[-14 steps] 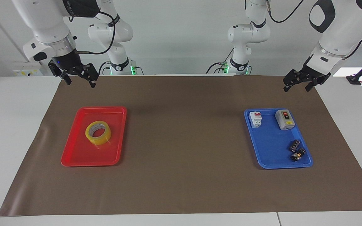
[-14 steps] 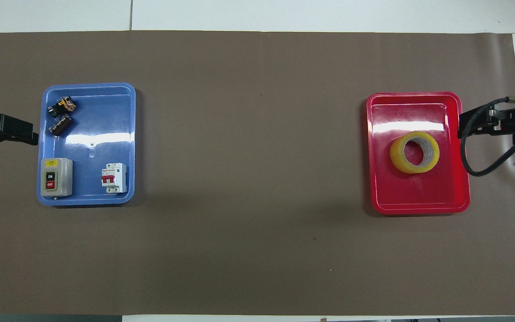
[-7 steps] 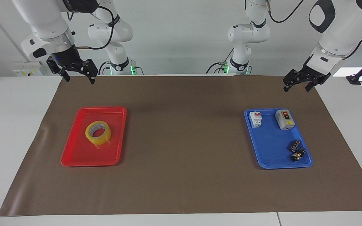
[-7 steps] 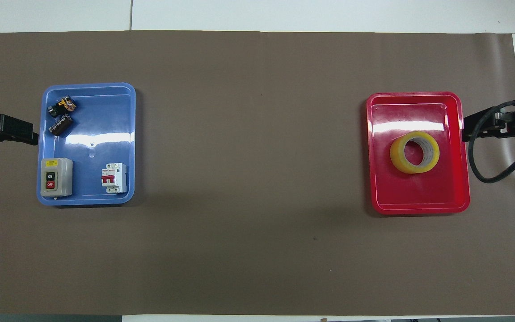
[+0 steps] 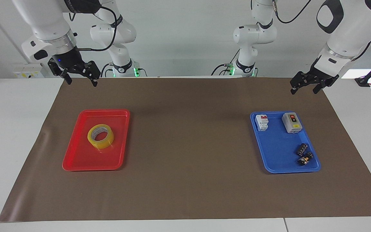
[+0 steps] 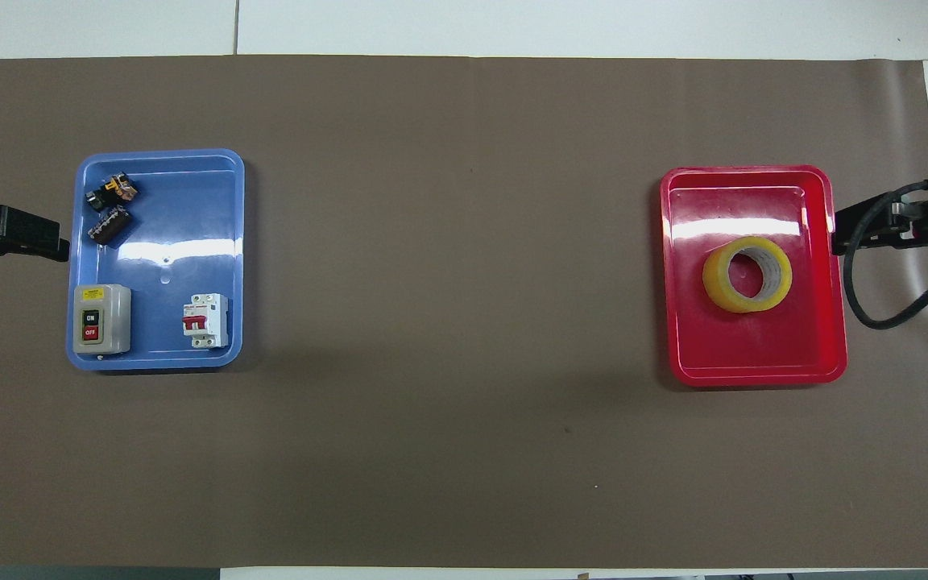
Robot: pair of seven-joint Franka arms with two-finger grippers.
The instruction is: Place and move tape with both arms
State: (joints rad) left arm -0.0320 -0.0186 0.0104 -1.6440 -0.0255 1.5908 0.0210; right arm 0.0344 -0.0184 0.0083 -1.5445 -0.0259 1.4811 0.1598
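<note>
The tape (image 5: 100,136) (image 6: 747,274), a yellow roll with a whitish core, lies flat in the red tray (image 5: 76,161) (image 6: 754,358) toward the right arm's end of the table. My right gripper (image 5: 82,81) (image 6: 855,229) hangs open and holds nothing. It is in the air by the outer long side of the red tray, well clear of the roll. My left gripper (image 5: 303,91) (image 6: 37,238) also stands open with nothing in it. It is raised by the outer long side of the blue tray (image 5: 279,148) (image 6: 182,242).
The blue tray holds a grey switch box (image 5: 291,122) (image 6: 101,319), a white circuit breaker (image 5: 262,122) (image 6: 205,321) and a few small black parts (image 5: 304,154) (image 6: 109,209). A brown mat (image 5: 188,145) covers the table between the trays. Two smaller white arms stand at the robots' end.
My right gripper held nearly still. The left arm and the tape have not moved.
</note>
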